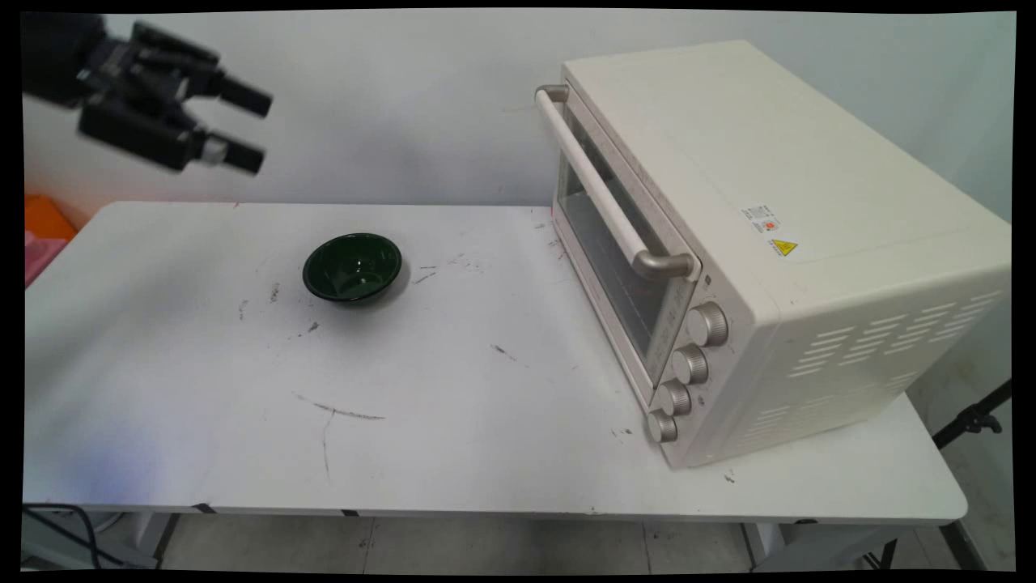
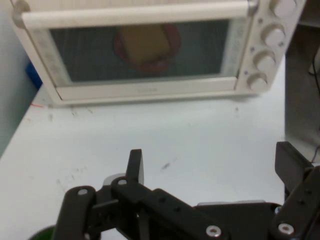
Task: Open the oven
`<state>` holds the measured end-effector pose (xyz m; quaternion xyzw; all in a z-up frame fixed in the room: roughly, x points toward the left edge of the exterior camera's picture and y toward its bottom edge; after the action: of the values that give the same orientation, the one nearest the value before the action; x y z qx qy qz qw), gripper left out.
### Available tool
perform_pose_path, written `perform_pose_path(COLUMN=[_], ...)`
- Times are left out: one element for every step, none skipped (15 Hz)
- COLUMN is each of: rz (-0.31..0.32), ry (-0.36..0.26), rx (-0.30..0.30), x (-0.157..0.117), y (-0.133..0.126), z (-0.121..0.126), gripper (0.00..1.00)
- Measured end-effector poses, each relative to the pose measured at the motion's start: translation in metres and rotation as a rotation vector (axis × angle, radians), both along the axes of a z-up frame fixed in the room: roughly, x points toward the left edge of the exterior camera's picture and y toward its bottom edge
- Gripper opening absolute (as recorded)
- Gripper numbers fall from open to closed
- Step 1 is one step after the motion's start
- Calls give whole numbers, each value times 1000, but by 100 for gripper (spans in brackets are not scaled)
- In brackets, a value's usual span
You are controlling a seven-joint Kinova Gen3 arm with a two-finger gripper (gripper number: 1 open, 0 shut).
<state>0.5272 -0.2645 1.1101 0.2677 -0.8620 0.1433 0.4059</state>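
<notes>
My black gripper [image 1: 257, 128] hangs high at the upper left, pointing right toward the oven, open with nothing between its fingers [image 2: 135, 165]. Below and right of it a dark green bowl [image 1: 353, 267] sits upright on the white table [image 1: 243, 421]; only its rim [image 2: 42, 233] shows in the hand view's bottom left corner. A cream toaster oven [image 1: 777, 243] stands at the right with its door shut. Through the glass door [image 2: 145, 52] I see a tan slice on a reddish plate [image 2: 146, 45] inside. The gripper is well apart from both bowl and oven.
The oven's long handle [image 1: 603, 190] runs across the door top, with several silver knobs [image 1: 688, 364] at its near end. Orange and pink objects [image 1: 40, 231] sit off the table's left edge. A black stand [image 1: 971, 421] is beyond the right edge.
</notes>
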Motion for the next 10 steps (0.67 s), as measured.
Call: perform_pose_path(rz=[9, 18, 27, 34, 42, 49, 53, 56, 61, 64], ry=[-1, -3, -5, -8, -10, -13, -16, -19, -24, -28], rx=[1, 3, 7, 12, 16, 21, 24, 26, 29, 30], x=[-9, -17, -26, -37, -47, -59, -69, -77, -88, -95], y=[-11, -20, -31, -42, -51, -62, -72, -78, -88, -94], z=[8, 14, 21, 27, 32, 37, 40, 42, 44, 46], gripper=[100, 100, 100, 100, 100, 100, 100, 100, 100, 100])
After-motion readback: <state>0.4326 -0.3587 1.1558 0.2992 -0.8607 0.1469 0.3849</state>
